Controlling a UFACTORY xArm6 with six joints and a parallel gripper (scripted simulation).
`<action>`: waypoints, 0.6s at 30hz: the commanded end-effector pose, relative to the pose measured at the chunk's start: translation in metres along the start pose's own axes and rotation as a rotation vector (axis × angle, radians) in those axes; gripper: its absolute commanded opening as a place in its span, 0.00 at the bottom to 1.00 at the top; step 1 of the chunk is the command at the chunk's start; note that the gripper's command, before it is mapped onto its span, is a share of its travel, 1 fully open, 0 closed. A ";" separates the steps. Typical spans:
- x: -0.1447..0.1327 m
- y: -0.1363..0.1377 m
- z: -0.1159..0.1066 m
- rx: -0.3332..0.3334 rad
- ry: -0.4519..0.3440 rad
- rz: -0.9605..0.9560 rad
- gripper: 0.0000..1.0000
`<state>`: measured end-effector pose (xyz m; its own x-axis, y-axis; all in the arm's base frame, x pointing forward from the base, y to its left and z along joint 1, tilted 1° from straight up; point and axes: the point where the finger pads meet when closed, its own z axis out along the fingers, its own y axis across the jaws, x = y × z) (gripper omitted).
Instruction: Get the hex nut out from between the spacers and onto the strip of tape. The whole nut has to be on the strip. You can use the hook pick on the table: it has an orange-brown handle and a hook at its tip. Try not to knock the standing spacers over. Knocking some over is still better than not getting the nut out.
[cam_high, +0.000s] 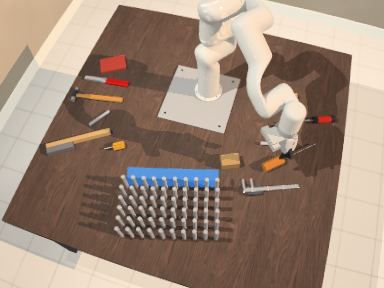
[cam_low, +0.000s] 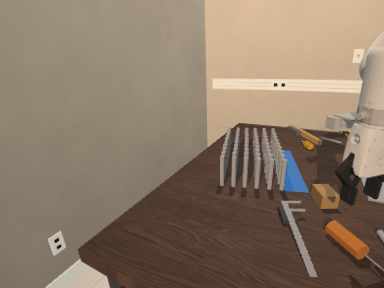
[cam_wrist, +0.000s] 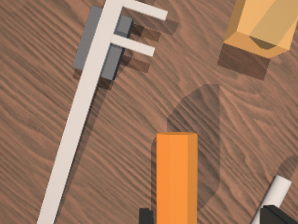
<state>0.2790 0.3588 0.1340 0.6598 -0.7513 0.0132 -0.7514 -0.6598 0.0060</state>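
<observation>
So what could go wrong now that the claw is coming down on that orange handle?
The gripper is open above the pick's orange handle, but it might nudge or roll it instead of gripping. Later, the pegs stand tightly packed, so hooking between them could topple some. The nut itself isn't visible.

Dense grid of upright grey cylindrical spacers (cam_high: 170, 207) fills the front centre of the dark wood table (cam_high: 280, 240); gaps between posts are narrow, too tight for the fingers. Blue tape strip (cam_high: 172, 176) lies directly along the grid's far edge, its near side crowded by the last row. Small tan wooden block (cam_high: 230, 160) and grey steel caliper (cam_high: 267, 188) lie near the grid's right end. Orange-handled hook pick (cam_high: 274, 163) lies beyond them, bare wood along its sides.
</observation>
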 end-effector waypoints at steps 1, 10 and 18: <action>0.000 -0.001 0.000 0.004 -0.003 0.000 0.65; 0.000 -0.002 0.026 0.004 -0.005 0.000 0.65; 0.000 -0.003 0.048 0.004 -0.005 0.000 0.65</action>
<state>0.2801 0.3584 0.0983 0.6602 -0.7511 0.0095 -0.7511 -0.6601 0.0073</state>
